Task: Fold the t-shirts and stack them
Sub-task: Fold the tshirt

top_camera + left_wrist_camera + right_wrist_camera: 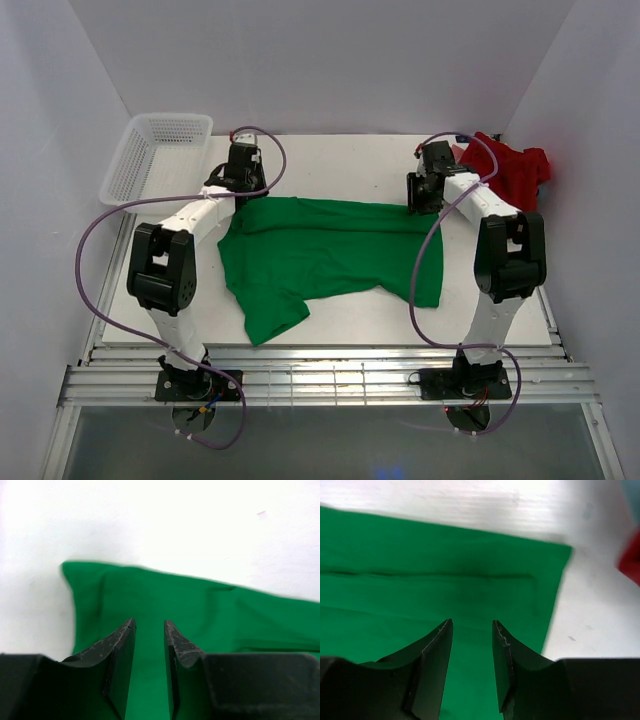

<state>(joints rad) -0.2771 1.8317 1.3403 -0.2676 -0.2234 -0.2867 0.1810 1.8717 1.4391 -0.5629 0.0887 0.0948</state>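
Because both arms reach to the far long edge of the green t-shirt, one at each end, we read this as a pause between folds, with the cloth laid down flat. The left gripper hangs just right of the white mesh basket, over the shirt corner nearest that basket. Its jaws stand apart and only green cloth shows below the gap, so it holds nothing. The right gripper hovers well to the right of the basket, over the opposite far corner, its jaws likewise parted and empty. Working the two corners together would keep that edge straight, we judge.

The shirt lies on the table, to the right of the basket and nearer the arm bases. Its long axis runs rightward, away from the basket. The shoulder end sits closest to the basket, with one sleeve jutting toward the bases, and the straight hem end lies farthest from it. The red t-shirt is bunched farther right again, unfolded.
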